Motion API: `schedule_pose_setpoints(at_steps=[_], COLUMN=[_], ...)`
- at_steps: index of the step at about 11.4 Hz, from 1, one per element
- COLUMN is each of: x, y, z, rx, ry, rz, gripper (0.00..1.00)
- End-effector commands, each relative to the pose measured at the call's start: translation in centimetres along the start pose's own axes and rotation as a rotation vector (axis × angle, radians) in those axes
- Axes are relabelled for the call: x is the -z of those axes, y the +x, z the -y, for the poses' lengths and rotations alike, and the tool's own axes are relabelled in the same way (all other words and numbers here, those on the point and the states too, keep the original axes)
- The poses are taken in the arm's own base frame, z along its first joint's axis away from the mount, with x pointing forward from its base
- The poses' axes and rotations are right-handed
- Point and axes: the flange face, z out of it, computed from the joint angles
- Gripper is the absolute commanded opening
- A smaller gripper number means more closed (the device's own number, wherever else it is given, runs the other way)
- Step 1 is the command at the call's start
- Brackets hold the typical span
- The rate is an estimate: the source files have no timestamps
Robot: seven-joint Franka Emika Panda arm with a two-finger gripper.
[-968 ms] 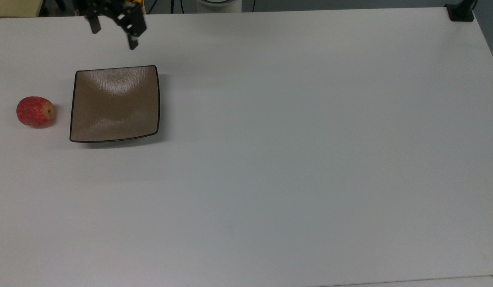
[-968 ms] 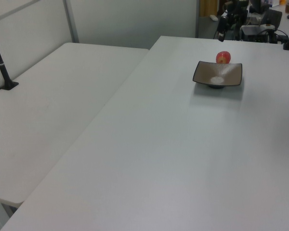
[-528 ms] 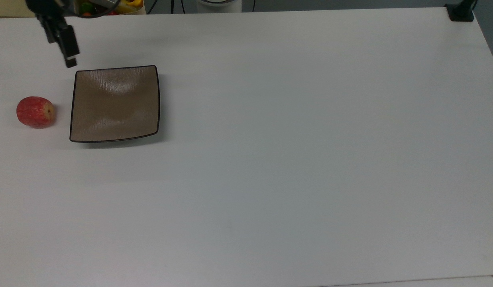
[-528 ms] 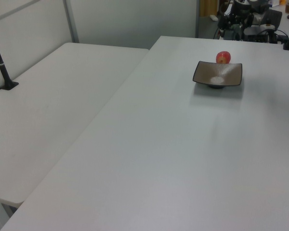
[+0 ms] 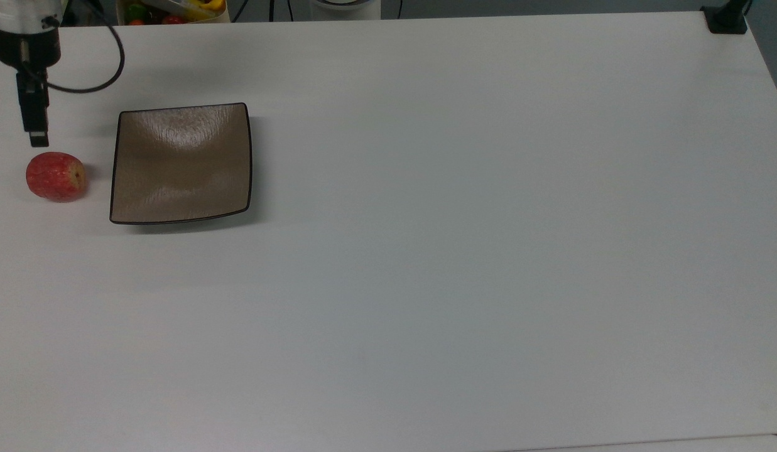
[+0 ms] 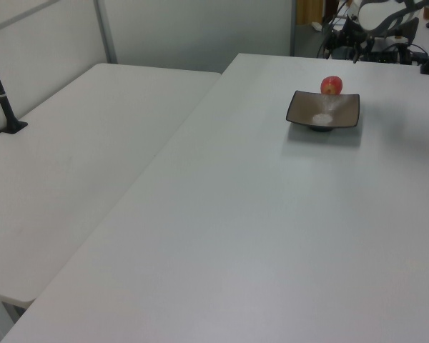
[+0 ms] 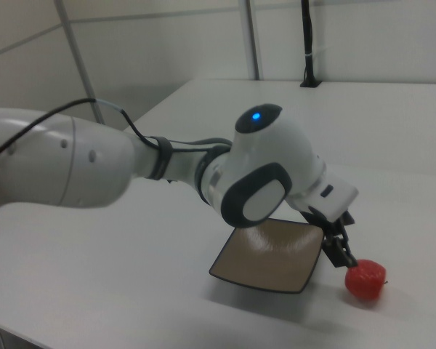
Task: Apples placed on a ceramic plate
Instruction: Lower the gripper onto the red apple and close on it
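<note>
A small red apple (image 5: pixel 55 176) with pale streaks lies on the white table, just off the top view's left of the plate. The square brown ceramic plate (image 5: pixel 181 163) has a thin dark rim and holds nothing. In the left view the apple (image 6: pixel 332 85) sits right behind the plate (image 6: pixel 323 110). My gripper (image 5: pixel 38 138) hangs open above the table, a short way beyond the apple toward the top view's top, pointing down at it. In the right view the gripper (image 7: pixel 341 254) is just above and beside the apple (image 7: pixel 365 281), apart from it, next to the plate (image 7: pixel 269 262).
A black cable (image 5: pixel 105 75) loops from the arm near the plate's far corner. A bin of coloured items (image 5: pixel 168 7) stands behind the table edge. A black clamp post (image 5: pixel 727 19) sits at the top view's top right corner. A second table (image 6: pixel 79 164) adjoins in the left view.
My gripper has swung from behind the plate to the top view's left and come down toward the apple. The apple and the plate have not moved.
</note>
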Motion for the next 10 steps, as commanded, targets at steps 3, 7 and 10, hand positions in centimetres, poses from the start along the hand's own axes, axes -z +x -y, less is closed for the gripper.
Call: schedule_pose_setpoints(at_steps=[3,7,10], x=[-6.8,-8.8,-10.0], y=[-0.3,-1.1,-1.6], z=[0.2,-0.2,-0.2], rx=[-0.104,-0.099,-0.077], ry=[0.015,-0.004,-0.019], rz=[-0.041,-0.024,-0.019], gripper=[1.0,1.0,1.0])
